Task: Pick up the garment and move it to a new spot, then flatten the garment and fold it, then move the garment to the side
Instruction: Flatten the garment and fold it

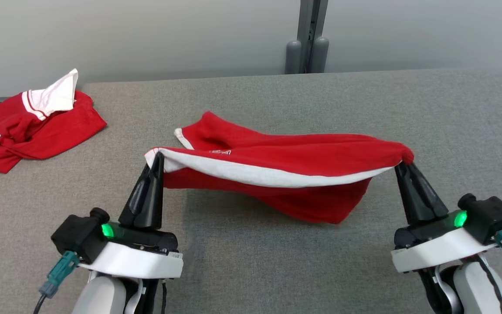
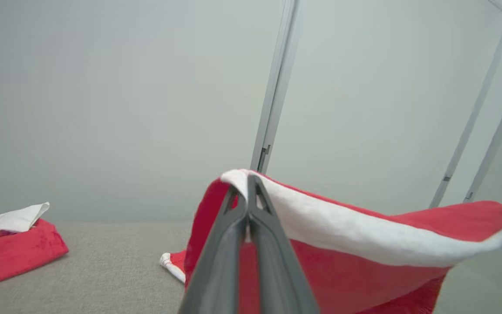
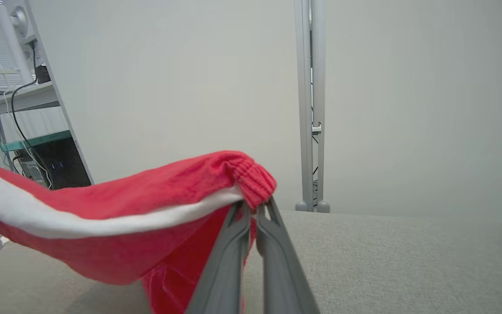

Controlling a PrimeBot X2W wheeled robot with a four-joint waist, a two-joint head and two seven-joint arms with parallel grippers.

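Note:
The garment (image 1: pixel 286 161) is red with a white band along one edge and hangs stretched between my two grippers above the grey table, its lower part sagging toward the surface. My left gripper (image 1: pixel 158 156) is shut on the garment's left white-edged corner (image 2: pixel 242 179). My right gripper (image 1: pixel 401 165) is shut on the bunched red ribbed corner (image 3: pixel 255 179) at the right end. In the left wrist view the garment (image 2: pixel 364 244) runs off to the right; in the right wrist view the garment (image 3: pixel 116 213) runs off to the left.
A second red and white garment (image 1: pixel 28 126) lies crumpled at the table's (image 1: pixel 408 113) far left edge, also seen as a red heap (image 2: pixel 11 248). A grey post (image 1: pixel 307 39) stands behind the table's far edge. A shelf with cables (image 3: pixel 28 131) stands off to one side.

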